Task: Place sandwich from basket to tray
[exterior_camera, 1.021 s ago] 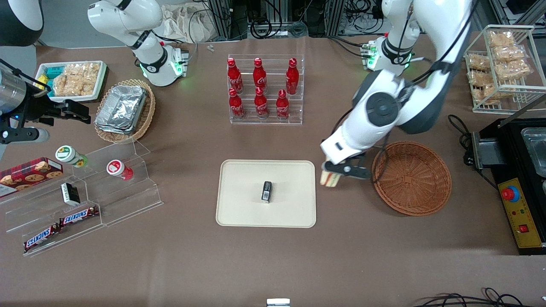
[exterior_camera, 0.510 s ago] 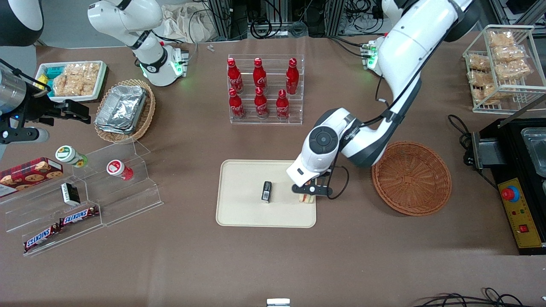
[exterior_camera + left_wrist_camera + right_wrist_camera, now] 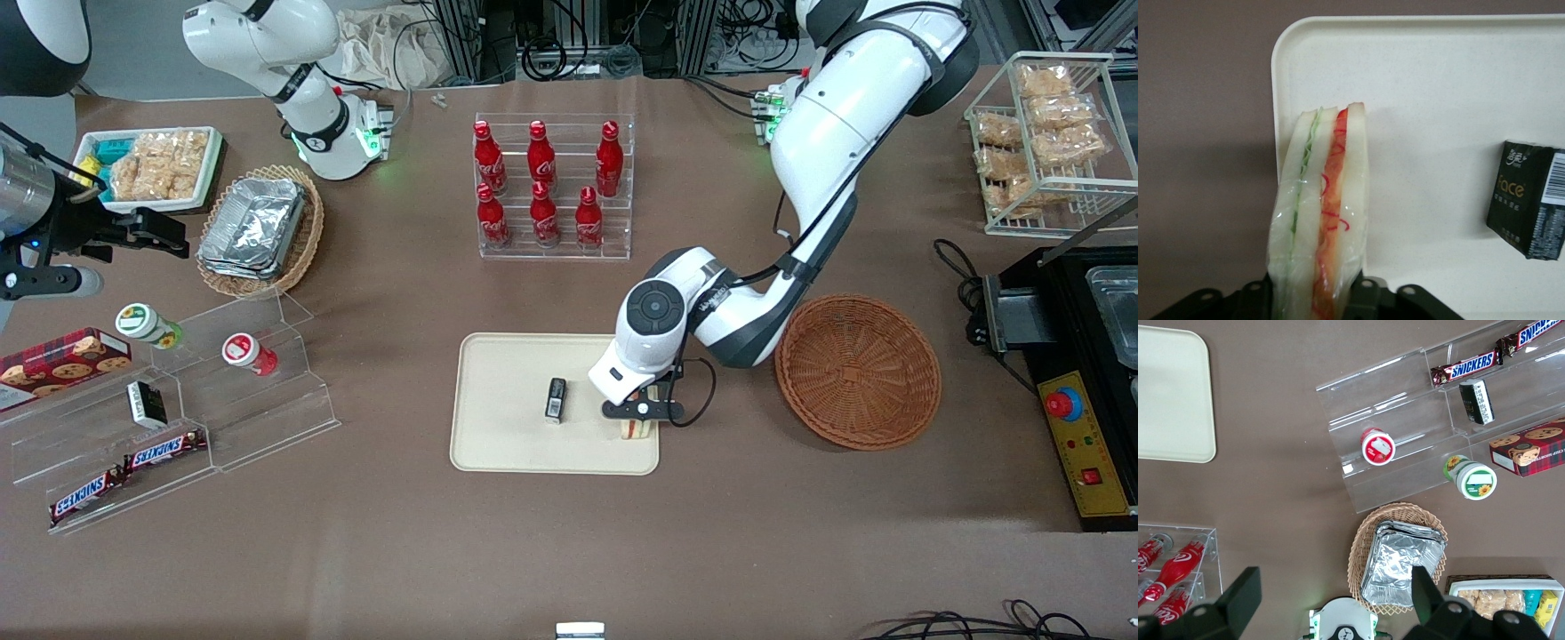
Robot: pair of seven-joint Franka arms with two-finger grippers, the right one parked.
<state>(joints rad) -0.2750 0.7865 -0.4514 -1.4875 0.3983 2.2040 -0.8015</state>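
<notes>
The tray [image 3: 516, 436] lies on the worktop [image 3: 569, 551] just beside the basket [image 3: 858, 372], which has nothing in it. My gripper [image 3: 642, 412] hangs over the tray's edge nearest the basket, clamped on the sandwich [image 3: 1319, 213] (wrapped in clear film), with the small black box [image 3: 556, 399] nearby on the tray.

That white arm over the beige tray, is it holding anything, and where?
Yes: its tool grips the wrapped triangular white-bread sandwich by its wide end, over the cream rectangular tray.
</notes>
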